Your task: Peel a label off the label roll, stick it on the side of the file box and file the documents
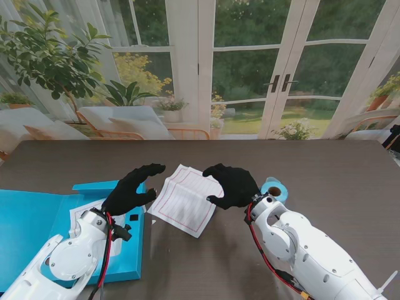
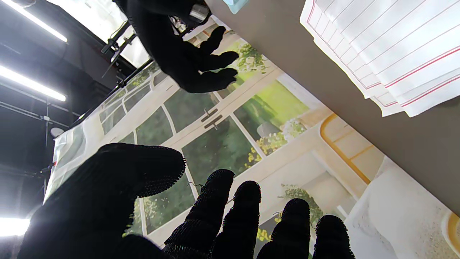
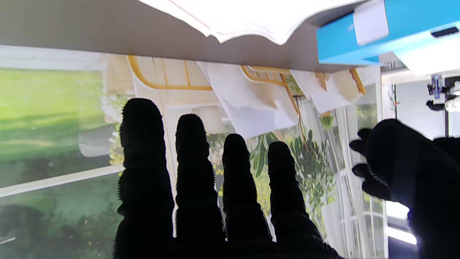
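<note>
A stack of lined white documents lies on the dark table between my two black-gloved hands. My left hand hovers over their left edge, fingers spread and holding nothing. At their right edge my right hand is open too, thumb apart from the fingers. The blue file box lies open at the near left, its lid folded out. Behind my right wrist sits the pale blue label roll. The right wrist view shows the documents, the file box with a white label on its side, and my left hand.
A white sheet shows inside the open box. The table's far edge runs along a backdrop of windows and plants. In the left wrist view the documents lie beyond my left fingers, with my right hand opposite.
</note>
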